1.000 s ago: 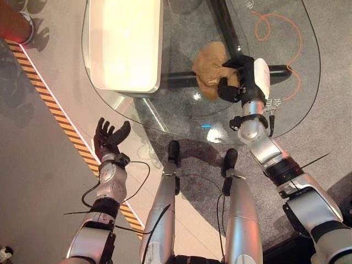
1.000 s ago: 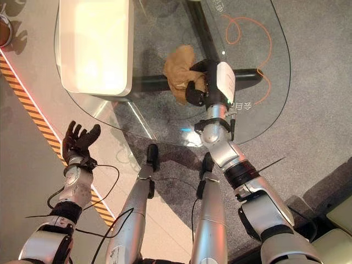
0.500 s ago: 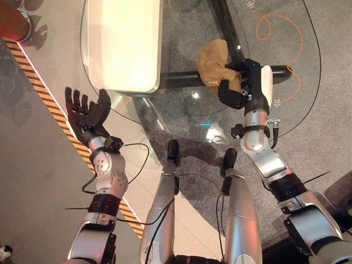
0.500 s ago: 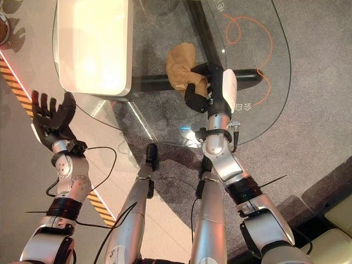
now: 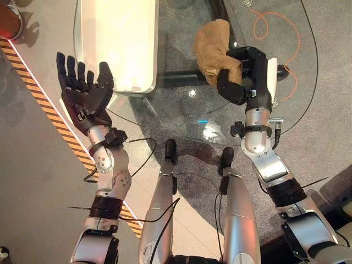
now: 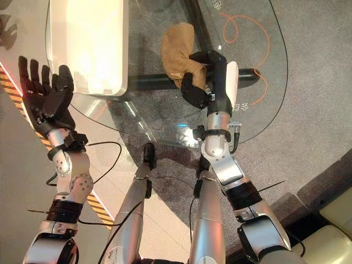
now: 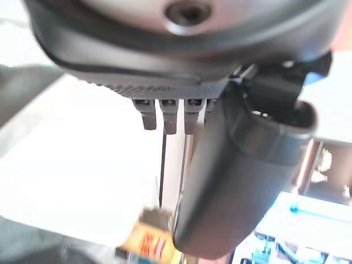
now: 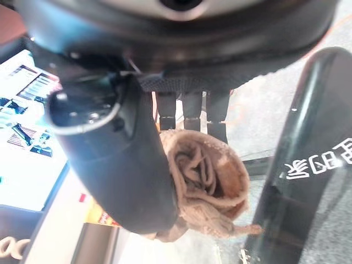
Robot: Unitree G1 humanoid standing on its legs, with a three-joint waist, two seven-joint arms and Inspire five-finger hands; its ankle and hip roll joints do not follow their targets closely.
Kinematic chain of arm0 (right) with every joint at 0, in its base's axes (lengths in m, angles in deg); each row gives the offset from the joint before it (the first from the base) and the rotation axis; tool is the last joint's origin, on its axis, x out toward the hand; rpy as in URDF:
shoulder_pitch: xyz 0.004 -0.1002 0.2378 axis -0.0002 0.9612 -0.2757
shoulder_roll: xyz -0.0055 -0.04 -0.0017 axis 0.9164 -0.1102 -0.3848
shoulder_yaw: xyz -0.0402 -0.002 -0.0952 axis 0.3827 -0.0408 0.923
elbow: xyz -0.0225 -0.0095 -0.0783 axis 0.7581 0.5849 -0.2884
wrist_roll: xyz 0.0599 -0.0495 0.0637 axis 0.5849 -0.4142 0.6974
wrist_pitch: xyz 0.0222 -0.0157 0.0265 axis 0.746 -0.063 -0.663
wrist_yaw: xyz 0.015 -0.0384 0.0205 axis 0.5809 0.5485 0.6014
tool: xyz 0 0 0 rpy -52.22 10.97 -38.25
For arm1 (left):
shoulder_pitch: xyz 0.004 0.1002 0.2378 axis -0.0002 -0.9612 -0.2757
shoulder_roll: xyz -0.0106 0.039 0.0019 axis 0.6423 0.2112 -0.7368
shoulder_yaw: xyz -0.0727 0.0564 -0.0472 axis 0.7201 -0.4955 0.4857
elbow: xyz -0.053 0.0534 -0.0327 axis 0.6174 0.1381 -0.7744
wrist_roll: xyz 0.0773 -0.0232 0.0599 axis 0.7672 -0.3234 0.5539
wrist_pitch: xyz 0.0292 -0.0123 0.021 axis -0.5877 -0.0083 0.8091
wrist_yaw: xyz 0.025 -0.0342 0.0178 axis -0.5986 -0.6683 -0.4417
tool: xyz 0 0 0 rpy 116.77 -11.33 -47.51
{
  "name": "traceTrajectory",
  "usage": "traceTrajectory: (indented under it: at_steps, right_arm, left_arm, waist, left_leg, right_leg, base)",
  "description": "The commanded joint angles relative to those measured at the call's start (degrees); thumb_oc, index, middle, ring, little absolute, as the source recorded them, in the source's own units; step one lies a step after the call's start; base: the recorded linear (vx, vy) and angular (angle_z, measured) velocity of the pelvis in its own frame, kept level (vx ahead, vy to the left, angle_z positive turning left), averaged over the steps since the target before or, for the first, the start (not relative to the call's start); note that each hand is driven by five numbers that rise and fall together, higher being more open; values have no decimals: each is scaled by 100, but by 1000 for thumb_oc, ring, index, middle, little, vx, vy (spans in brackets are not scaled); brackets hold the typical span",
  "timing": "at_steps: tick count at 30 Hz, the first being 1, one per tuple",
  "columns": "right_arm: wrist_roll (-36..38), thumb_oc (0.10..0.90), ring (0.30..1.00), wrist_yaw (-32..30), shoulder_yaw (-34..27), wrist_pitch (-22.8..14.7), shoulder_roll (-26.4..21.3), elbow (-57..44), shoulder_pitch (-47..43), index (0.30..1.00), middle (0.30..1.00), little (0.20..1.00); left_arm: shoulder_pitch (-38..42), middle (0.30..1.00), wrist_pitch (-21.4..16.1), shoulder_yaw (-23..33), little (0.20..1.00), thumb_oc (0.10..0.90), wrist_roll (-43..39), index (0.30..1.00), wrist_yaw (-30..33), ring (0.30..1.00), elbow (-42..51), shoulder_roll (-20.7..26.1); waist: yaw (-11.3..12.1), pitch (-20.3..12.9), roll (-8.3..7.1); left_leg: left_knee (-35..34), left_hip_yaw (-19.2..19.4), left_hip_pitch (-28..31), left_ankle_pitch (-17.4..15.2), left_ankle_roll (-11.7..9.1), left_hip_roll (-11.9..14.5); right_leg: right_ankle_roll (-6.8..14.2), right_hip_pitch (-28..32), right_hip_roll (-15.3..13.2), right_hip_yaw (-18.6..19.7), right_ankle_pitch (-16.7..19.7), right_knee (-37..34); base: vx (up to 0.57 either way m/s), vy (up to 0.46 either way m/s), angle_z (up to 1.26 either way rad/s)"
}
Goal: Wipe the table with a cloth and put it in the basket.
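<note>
Gripping crumpled tan terry cloth (image 5: pixel 212 47), right hand (image 5: pixel 245 74) fingers curled round it above clear glass tabletop (image 5: pixel 297 82). Left hand (image 5: pixel 85 96) raised, fingers spread, beside white rectangular basket (image 5: pixel 118 38) at far left. Right wrist view: cloth (image 8: pixel 206 187) bunched between thumb and fingers.

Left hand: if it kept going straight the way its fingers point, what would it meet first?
Probably the white basket: the open left hand points toward its near side, though its height above the glass table is unclear.

My bench (image 5: pixel 181 118) is clear glass on a dark frame. A white basket (image 5: pixel 118 44) sits on it — toward my left. An orange cord (image 5: pixel 286 33) shows through the glass.
</note>
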Motion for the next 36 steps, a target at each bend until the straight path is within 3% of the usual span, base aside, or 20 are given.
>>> traceTrajectory:
  at_steps: [1, 7, 10, 18, 25, 30, 36]
  right_arm:
    - [-474, 100, 300, 31, -404, -1292, 128, -1555, -457, 300, 300, 200]
    - [-373, 100, 300, 247, -406, -1503, 31, -1751, -523, 300, 300, 200]
    - [-381, 100, 300, 270, -335, -1596, 28, -1760, -581, 300, 300, 200]
    - [-307, 100, 300, 267, -195, -1696, -28, -1752, -749, 300, 300, 200]
    - [-293, 100, 300, 329, -28, -1728, 42, -1705, -930, 300, 300, 200]
    - [-273, 100, 300, 406, 88, -1665, 91, -1670, -1055, 300, 300, 200]
    - [-200, 100, 300, 589, 181, -1608, 149, -1670, -1108, 300, 300, 200]
  left_arm:
    - [183, 900, -42, 225, 900, 800, -163, 900, -582, 900, 806, 192]
    - [382, 900, 410, 77, 900, 800, -848, 900, -965, 900, 796, 260]
    - [501, 900, 936, -82, 900, 800, -1360, 900, -1402, 900, 825, 240]
    - [877, 900, 1142, -315, 900, 800, -1950, 900, -1686, 900, 718, 229]
    - [1231, 900, 1377, -478, 900, 800, -3107, 900, -2284, 900, 627, -13]
    - [1463, 900, 1368, -536, 900, 800, -3334, 900, -2511, 900, 586, -109]
    - [1573, 900, 1616, -590, 900, 800, -3487, 900, -2557, 900, 633, -193]
  waist:
    - [-27, -160, -102]
    - [-112, -160, -118]
    - [-142, -160, -114]
    - [-230, -160, -123]
    - [-321, -160, -158]
    - [-352, -160, -173]
    - [-364, -160, -185]
  left_leg:
    - [67, 419, 258, -321, 602, -688]
    - [57, 456, 285, -314, 597, -668]
    - [62, 488, 346, -366, 590, -666]
    - [70, 538, 372, -373, 565, -648]
    - [32, 585, 417, -378, 540, -630]
    - [25, 604, 421, -382, 523, -620]
    - [-14, 609, 436, -375, 513, -621]
  right_leg:
    - [-188, 422, 567, -384, 135, -558]
    - [-158, 430, 584, -344, 164, -573]
    - [-132, 487, 575, -330, 117, -566]
    - [-105, 515, 553, -293, 141, -613]
    - [-86, 553, 561, -230, 173, -688]
    - [-80, 556, 549, -207, 185, -722]
    - [-78, 581, 547, -194, 193, -776]
  base:
    - [0, 0, 0]
    - [0, 0, 0]
    - [0, 0, 0]
    - [0, 0, 0]
    - [-3, 4, -1]
    - [-7, 7, -6]
    - [0, 0, 0]
